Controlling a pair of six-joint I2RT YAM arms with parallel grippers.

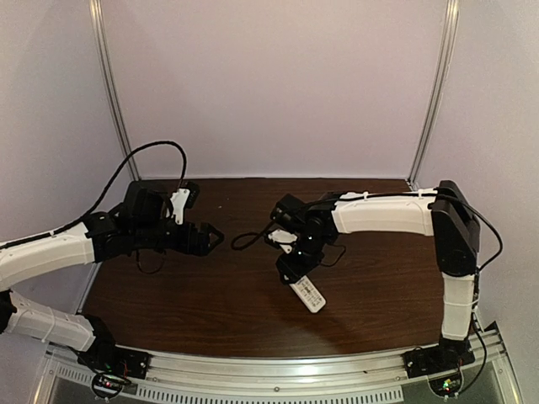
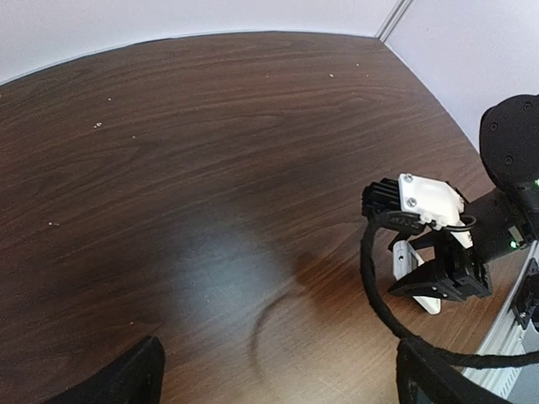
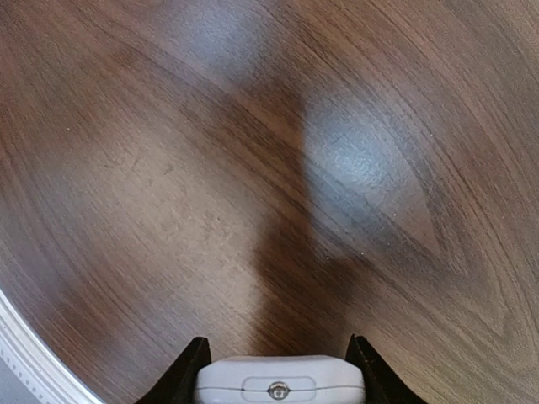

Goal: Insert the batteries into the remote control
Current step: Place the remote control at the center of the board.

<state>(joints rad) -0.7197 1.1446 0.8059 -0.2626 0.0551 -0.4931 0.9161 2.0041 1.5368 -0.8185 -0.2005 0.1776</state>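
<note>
Dark wooden counter [image 1: 202,307] under pale walls: the remote control [image 1: 309,295] lies right of centre, one end clamped in the right tool [image 1: 292,270]. Well apart, the left tool [image 1: 210,238] hangs spread wide and empty. No batteries are in view. The grip should probably stay firm, compartment side still to be turned up, before loading.

High rear view over whole table [image 1: 210,295], left wrist looking across it, right wrist close overhead

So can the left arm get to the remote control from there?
Probably yes. But the right gripper's cable loops between the open left gripper and the remote control, partly in the way. The right gripper grips its far end, so only the near end is free.
</note>
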